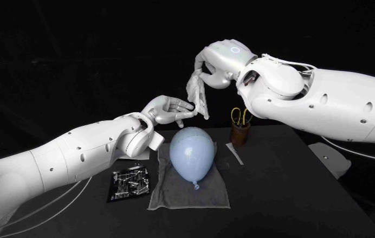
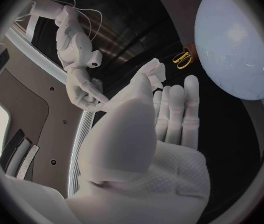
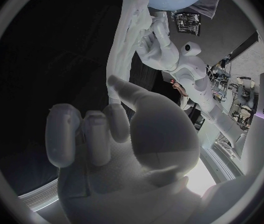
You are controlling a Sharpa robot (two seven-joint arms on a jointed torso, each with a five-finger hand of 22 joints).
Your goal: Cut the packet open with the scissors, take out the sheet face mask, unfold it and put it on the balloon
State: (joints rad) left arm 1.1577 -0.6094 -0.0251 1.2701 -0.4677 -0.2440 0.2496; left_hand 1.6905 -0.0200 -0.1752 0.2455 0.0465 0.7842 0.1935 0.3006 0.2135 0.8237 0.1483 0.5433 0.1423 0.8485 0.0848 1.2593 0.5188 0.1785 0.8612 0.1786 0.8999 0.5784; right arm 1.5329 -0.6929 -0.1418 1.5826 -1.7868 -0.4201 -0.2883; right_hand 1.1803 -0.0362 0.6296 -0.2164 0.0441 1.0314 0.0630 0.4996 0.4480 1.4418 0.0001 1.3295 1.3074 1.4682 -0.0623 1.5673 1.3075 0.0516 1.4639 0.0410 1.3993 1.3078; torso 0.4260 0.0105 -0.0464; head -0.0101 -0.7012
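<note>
**One sheet face mask hanging between two hands, above the tabletop**

Nearest, one silvery packet is lying flat at the tabletop's left side. Its printing is too small to read. Just beside it, one grey cloth is lying spread out, and one pale blue balloon is resting on it with its knot pointing toward the robot. To the right of the cloth, one thin pale strip is lying on the bare surface.

Farther back, one pair of yellow-handled scissors is standing handles-up in one brown holder, close to the balloon's far end.

Beyond the balloon, the left hand is part open at the mask's lower end, not yet pinching it. The mask is hanging in the air as a single narrow, bunched white band, off the balloon.

Farthest, the right hand is gripping the band's upper end, its fingers curling down around it.
</note>
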